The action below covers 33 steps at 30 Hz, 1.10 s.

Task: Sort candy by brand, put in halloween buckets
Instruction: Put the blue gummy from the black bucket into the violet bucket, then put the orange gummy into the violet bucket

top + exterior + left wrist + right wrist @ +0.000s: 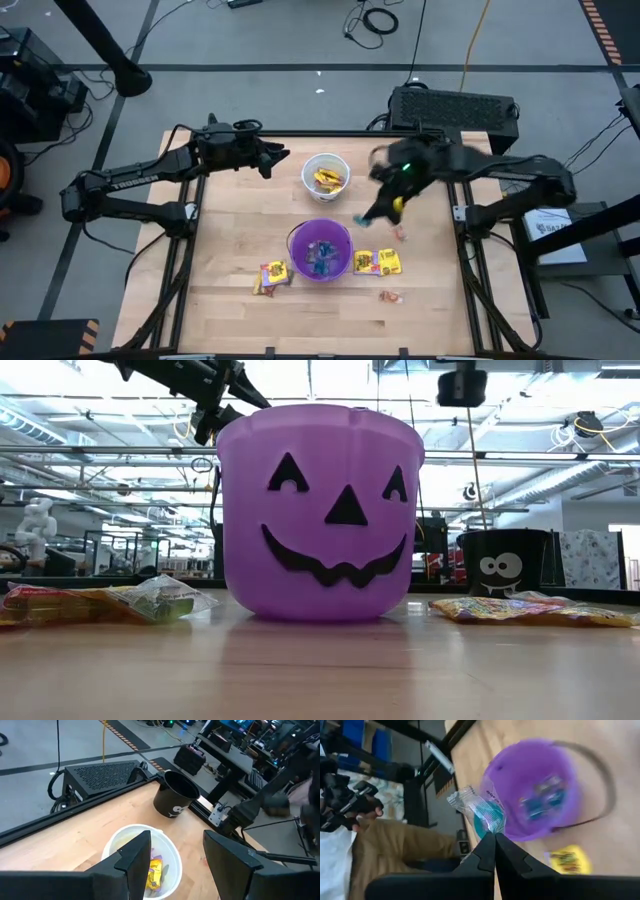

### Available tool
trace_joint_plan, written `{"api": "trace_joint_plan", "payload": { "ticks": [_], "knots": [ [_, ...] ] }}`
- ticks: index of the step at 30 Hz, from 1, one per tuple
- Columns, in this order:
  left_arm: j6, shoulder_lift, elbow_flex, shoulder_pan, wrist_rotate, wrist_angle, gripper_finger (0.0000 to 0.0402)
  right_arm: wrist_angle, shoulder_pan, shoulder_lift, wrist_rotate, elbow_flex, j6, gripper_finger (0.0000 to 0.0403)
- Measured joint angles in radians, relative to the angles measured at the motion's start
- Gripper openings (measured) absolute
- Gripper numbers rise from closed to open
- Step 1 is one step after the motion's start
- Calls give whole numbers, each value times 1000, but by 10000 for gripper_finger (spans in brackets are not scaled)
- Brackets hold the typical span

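Holding a blue-green candy [486, 815] in my right gripper [495, 836], jaws clamped, maybe near the purple bucket [320, 247]; my left gripper [172, 860] is hanging jaws apart to the left of the white bucket [112, 847].

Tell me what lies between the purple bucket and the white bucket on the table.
Nothing: in the high view, only bare wood separates the purple bucket from the white bucket. Loose candy lies to the purple bucket's sides instead.

Three buckets stand on the surface [230, 320] — one [320, 250] near the front, another [326, 174] behind it, the third [175, 795] at the back right corner.
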Motion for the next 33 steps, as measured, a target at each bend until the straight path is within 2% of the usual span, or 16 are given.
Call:
{"api": "trace_joint_plan", "payload": {
  "ticks": [3,6,10,14,17,19,22,25,29,33],
  "knots": [
    [-1,0,0,0,4,-2,189,138,54,103,-1,0,103,4],
    [-3,0,0,0,5,-7,189,283,78,193,-35,0,194,28],
    [-18,0,1,0,21,-40,189,342,77,258,-114,-1,237,97],
    [-64,-7,2,-1,82,-106,189,347,53,239,-143,1,224,184],
    [-92,-19,2,-1,117,-184,189,236,31,170,-93,40,181,233],
    [-117,-35,2,-1,140,-234,189,30,18,105,-16,84,120,250],
    [-145,-71,2,-9,168,-278,189,-327,15,7,187,128,35,257],
    [-143,-100,2,-23,206,-297,189,-542,62,-86,375,116,32,252],
    [-141,-124,2,-31,258,-297,189,-671,123,-181,457,19,116,242],
    [-164,-129,2,-47,316,-317,189,-668,133,-245,484,-171,342,233]
  ]
}}
